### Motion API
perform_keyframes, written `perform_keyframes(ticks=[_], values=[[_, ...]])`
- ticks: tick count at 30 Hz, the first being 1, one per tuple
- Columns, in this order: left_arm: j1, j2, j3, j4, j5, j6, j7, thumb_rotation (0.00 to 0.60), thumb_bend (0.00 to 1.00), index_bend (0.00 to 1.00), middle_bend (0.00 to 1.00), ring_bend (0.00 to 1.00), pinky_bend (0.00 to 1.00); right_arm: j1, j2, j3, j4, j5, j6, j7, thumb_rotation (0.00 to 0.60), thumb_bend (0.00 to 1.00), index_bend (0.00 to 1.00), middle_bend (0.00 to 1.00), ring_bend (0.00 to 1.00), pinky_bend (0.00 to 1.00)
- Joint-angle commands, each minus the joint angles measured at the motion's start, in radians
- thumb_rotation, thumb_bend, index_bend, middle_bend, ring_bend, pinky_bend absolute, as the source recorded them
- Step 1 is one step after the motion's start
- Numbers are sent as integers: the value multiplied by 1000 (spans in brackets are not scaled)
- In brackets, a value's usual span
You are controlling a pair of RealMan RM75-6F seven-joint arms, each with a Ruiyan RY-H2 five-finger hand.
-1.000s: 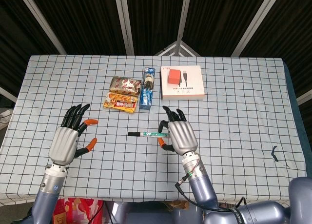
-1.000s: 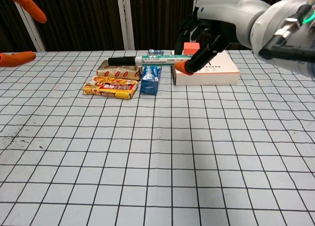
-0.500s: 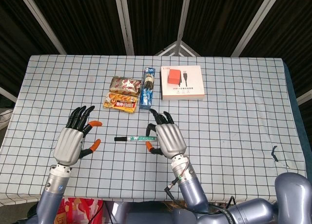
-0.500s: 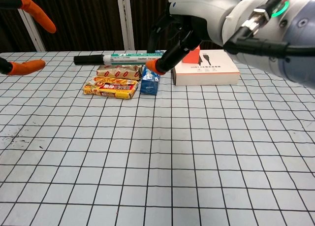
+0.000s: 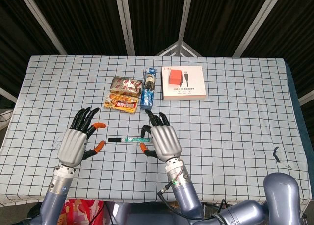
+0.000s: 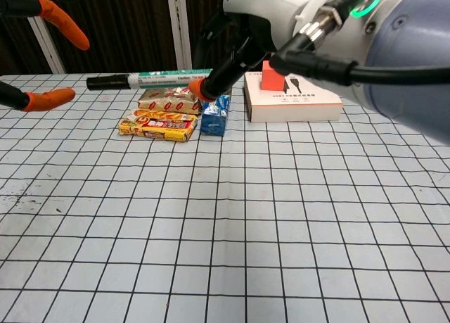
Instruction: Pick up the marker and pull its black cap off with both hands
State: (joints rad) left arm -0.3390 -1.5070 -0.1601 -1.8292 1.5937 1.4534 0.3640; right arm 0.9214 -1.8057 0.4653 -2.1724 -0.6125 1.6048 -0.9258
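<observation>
The marker (image 5: 128,139) is off the table (image 5: 235,122) and up in the air, lying level, pinched at its barrel end by the right hand (image 5: 161,140) between thumb and fingers. In the chest view the marker (image 6: 148,77) hangs clear above the cloth with its black cap (image 6: 107,81) pointing out toward the robot's left side. So the pick-up looks done.

Now the left hand (image 5: 76,142): fingers spread, orange-tipped thumb and finger apart, holding nothing. It sits just beside the cap end, near but not touching; in the head view a small gap shows between the black cap (image 5: 114,139) and the orange fingertips (image 5: 99,145). The chest view shows only those two orange tips at the left edge, open like a waiting pincer, the cap between their heights but short of them.

What is left, by my reading: the cap is on, nothing has been pulled. The left hand needs to close around the cap, then both hands draw apart along the marker's length.

Behind the action, the snack packets (image 5: 122,93), the blue box (image 5: 147,89) and the white box (image 5: 183,83) lie on the far half of the table, well apart from both hands
</observation>
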Motion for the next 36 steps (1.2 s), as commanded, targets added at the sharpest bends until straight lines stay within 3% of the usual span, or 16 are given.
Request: perform_keyframes(ticks=[1,19,36], values=[[3,2,-3,7,9,17,-9,600,397,377,68,0,0,7,1,14,6,31,4,-3,600,500,696,72,143,44],[7,19,7,5,5,23,-16,600,396,379,67,0,0,26,14,22,21,47,-15,29,600,502,699,72,143,45],[-11,-34,9,65,14,23,-32,600,396,404,86,0,0,62,7,39,16,63,-6,31,600,510,699,72,143,45]])
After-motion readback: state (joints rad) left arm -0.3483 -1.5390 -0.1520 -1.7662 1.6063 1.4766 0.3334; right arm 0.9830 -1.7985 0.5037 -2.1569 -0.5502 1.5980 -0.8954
